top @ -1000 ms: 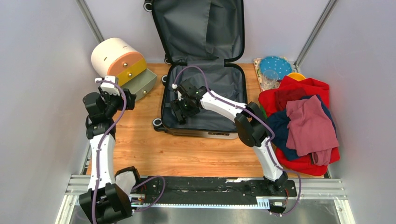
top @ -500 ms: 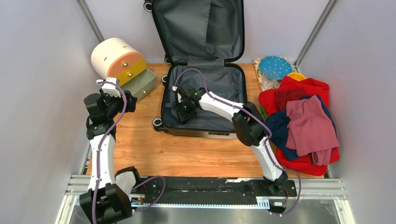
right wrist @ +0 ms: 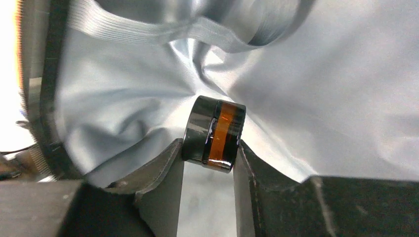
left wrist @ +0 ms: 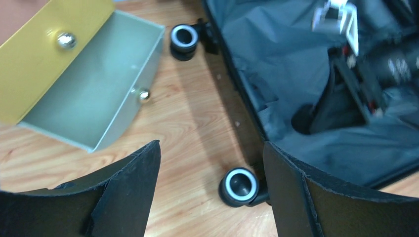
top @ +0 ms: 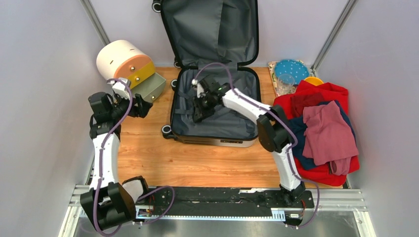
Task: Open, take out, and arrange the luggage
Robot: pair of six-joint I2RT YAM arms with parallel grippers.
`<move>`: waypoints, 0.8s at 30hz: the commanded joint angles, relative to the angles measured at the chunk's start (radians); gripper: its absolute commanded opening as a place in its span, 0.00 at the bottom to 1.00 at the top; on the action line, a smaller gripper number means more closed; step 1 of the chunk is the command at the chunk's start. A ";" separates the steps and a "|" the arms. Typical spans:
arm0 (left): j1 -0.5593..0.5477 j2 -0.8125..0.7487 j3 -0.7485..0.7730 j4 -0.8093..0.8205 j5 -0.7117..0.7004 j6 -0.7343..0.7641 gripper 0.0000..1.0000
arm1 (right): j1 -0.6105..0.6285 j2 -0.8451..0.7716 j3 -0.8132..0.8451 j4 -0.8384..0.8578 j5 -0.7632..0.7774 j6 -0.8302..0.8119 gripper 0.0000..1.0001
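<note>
Luggage (top: 212,29) lies open around the right fingers (right wrist: 163,197) — pinched on an amber jar (right wrist: 214,134) — left fingers (left wrist: 133,187) gape empty beside it.

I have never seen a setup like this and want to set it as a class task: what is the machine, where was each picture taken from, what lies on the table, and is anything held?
These are two robot arms bolted at the table's near edge, each ending in a two-finger end effector. The wide picture comes from a fixed camera above and behind them; the other two from a camera on each wrist. On the wooden table the luggage lies open, grey lining showing. Left of it stands a round cream box with a grey drawer pulled out; right of it, a pile of clothes, a blue plate and a glass. The right end effector, inside the luggage, grips a small amber jar. The left end effector is open and holds nothing.
</note>
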 commanded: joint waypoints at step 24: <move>-0.511 -0.036 -0.112 0.165 0.247 0.714 0.85 | -0.126 -0.384 -0.184 0.215 -0.755 -0.034 0.03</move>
